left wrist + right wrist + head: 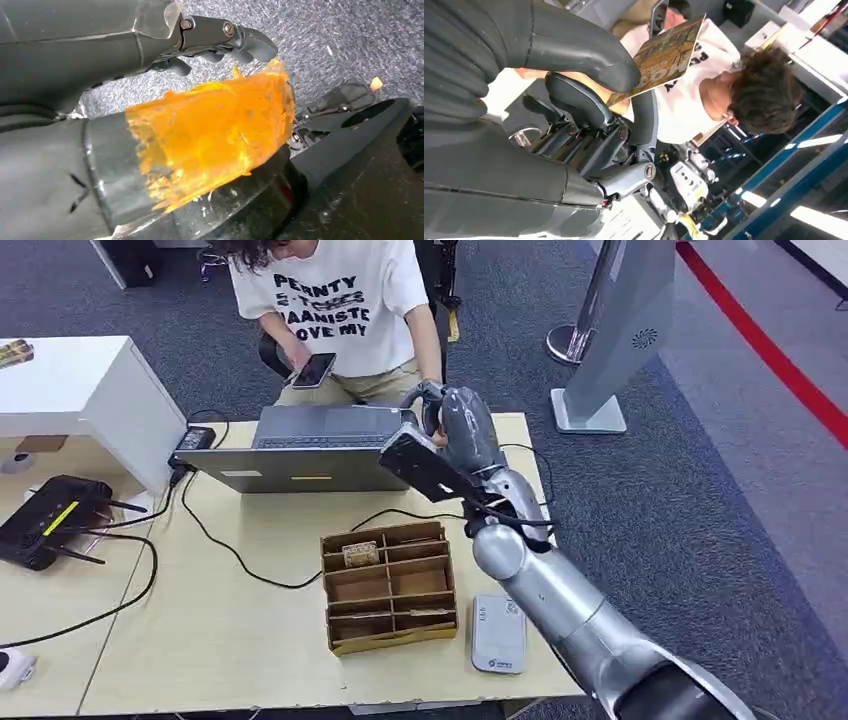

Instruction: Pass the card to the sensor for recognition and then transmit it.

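My right hand (452, 430) is raised over the far edge of the surface (200, 630), at about 1 o'clock from the box (388, 585). Its fingers (574, 100) are closed on the card (664, 55), which is pinched between thumb and fingers and held up toward the person (335, 300) seated behind the laptop (300, 445).

The sensor (498, 632) lies flat on the surface at 3 o'clock from the box, just beside it. The card is well apart from it, high and far.

Judgement: whether recognition is done cannot be read from the pictures. The card's position suggests the hand-over stage. The card is not yet released; the person holds a phone (314, 370) and no hand reaches for the card.

My left hand (220, 37) hangs over carpet; its fingers look open and hold nothing, though an orange patch blocks part of the sight.
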`<state>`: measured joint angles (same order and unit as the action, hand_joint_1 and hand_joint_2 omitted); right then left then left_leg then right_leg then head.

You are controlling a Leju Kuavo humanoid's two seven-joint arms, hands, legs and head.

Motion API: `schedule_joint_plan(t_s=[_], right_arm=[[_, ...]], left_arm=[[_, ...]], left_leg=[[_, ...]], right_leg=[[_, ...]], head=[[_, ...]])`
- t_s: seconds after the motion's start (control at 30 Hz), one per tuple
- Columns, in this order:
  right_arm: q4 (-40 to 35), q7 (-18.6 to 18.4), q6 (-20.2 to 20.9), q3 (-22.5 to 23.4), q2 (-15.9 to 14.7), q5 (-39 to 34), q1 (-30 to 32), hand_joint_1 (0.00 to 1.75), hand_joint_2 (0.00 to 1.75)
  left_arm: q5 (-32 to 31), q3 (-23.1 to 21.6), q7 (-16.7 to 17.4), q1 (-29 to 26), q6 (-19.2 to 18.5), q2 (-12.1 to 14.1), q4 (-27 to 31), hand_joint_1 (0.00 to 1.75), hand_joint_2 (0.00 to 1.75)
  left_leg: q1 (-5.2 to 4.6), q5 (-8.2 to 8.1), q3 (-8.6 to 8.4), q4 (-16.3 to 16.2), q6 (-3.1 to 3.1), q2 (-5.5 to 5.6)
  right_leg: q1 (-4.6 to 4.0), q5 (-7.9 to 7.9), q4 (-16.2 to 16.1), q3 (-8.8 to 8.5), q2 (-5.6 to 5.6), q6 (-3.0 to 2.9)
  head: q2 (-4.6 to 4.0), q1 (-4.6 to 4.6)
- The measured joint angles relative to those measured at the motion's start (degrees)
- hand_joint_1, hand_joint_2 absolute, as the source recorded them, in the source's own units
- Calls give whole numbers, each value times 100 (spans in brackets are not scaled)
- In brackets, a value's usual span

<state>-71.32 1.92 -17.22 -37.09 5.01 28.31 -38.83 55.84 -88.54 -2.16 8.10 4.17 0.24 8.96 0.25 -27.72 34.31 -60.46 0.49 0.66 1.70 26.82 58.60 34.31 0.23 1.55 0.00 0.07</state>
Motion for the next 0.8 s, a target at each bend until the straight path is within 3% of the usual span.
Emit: schedule_joint_plan(t_s=[0.4, 0.8], right_arm=[[583, -50, -68, 0, 332, 236, -198, 175, 175], [780, -31, -63, 2, 409, 374, -213, 175, 175]], left_arm=[[-98, 0, 37, 34, -28, -11, 0, 0, 0], [-103, 0, 37, 34, -28, -24, 0, 0, 0]], left_leg=[[0, 0, 0, 0, 0, -1], [0, 0, 0, 0, 0, -2]], right_leg=[[0, 0, 0, 1, 1, 0], [0, 0, -1, 1, 1, 0]], head=[[0, 0], [0, 0]])
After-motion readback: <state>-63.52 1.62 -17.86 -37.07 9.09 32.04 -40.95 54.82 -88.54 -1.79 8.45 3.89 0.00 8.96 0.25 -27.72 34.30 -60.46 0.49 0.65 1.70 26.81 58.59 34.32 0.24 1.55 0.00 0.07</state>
